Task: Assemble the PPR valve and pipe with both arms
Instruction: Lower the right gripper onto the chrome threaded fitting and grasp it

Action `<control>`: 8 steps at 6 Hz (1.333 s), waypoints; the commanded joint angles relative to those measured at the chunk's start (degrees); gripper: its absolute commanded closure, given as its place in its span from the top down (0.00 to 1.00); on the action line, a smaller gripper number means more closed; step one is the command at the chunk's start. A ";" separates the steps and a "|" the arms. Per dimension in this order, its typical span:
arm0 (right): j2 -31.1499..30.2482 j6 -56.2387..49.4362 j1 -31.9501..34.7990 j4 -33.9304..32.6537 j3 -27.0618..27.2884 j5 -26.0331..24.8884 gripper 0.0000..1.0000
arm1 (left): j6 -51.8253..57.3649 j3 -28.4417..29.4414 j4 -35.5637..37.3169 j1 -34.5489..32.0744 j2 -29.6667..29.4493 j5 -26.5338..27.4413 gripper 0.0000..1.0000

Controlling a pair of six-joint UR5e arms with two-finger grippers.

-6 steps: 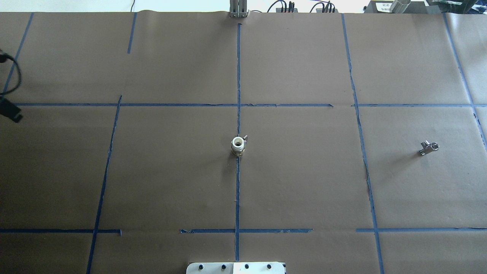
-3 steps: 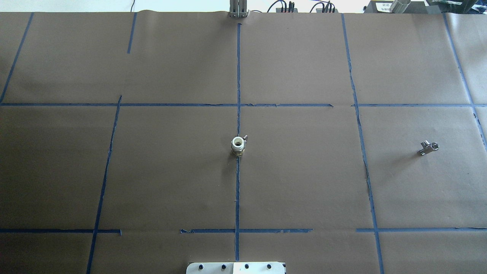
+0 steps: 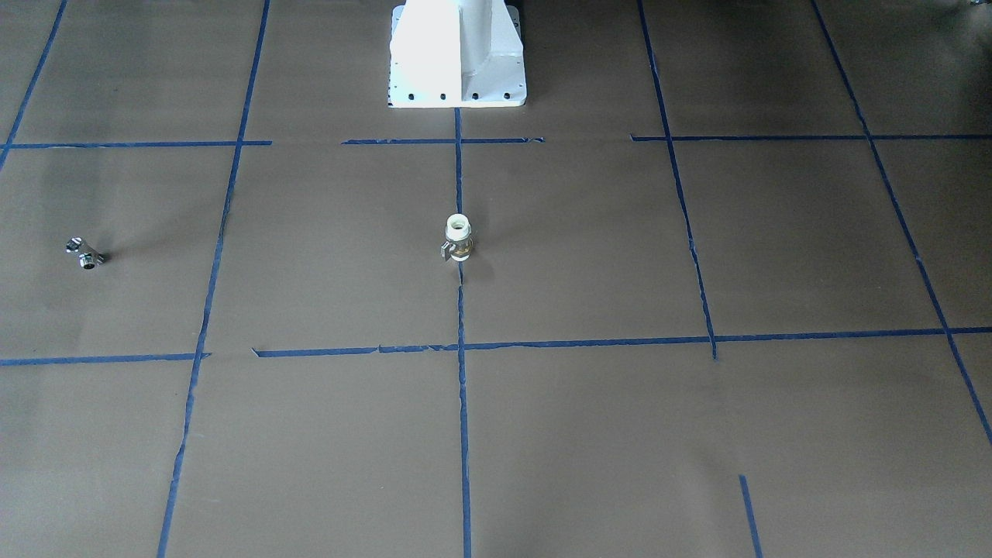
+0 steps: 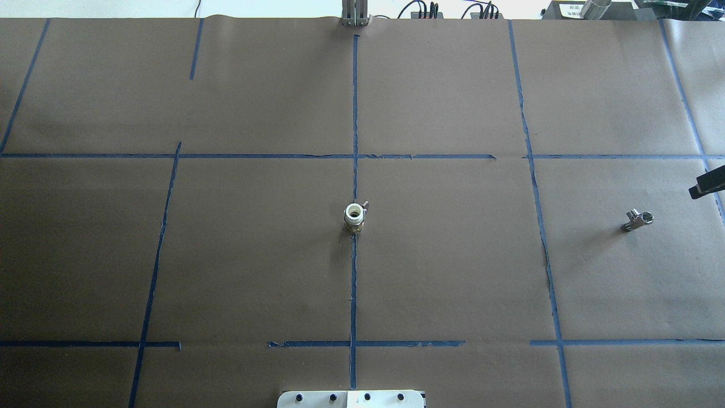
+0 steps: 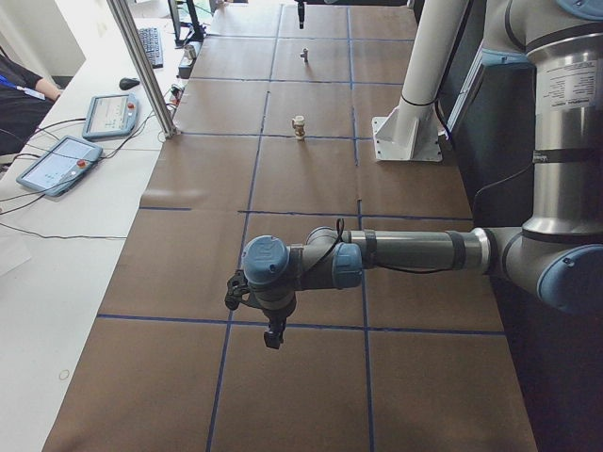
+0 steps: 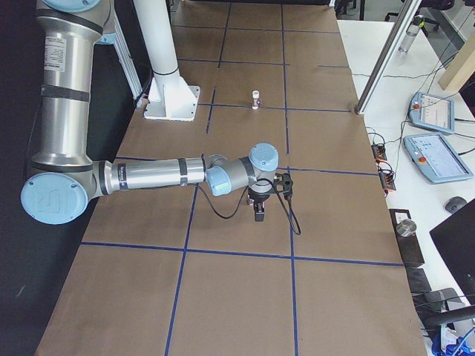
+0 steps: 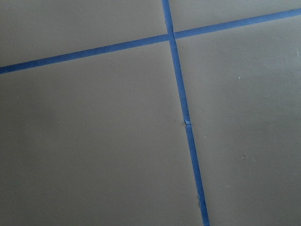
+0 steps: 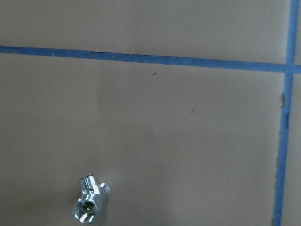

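The PPR valve [image 4: 355,217] stands upright on the centre tape line, white end up and brass band below; it also shows in the front view [image 3: 458,237]. The pipe [image 4: 636,220], a small chrome fitting, lies far to the right, and shows in the right wrist view [image 8: 90,203]. A black part of my right gripper [image 4: 707,184] juts in at the overhead view's right edge, right of and beyond the pipe and apart from it; I cannot tell whether it is open or shut. My left gripper [image 5: 273,331] hangs over bare paper far from both parts; I cannot tell its state.
Brown paper with a grid of blue tape lines [image 4: 354,283] covers the table. The white robot base [image 3: 457,54] stands at the robot's edge. Teach pendants [image 5: 57,162] and cables lie on the white side table beyond the paper.
The left arm's black part and cable, at the overhead view's left edge 1 s ago, have left that view. A black part of the right gripper has come in at the right edge.
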 commanded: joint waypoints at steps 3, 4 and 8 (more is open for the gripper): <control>-0.56 12.33 -14.00 13.62 -1.52 -10.05 0.99 | 0.02 0.31 -1.13 -0.04 0.22 -0.01 1.00; -0.56 12.25 -14.29 13.70 -1.52 -10.00 0.98 | 0.02 0.48 -1.13 -0.04 0.13 -0.01 1.00; -0.38 11.54 -14.29 13.79 -1.78 -9.47 0.30 | -0.07 0.48 -1.13 -0.04 0.13 -0.01 1.00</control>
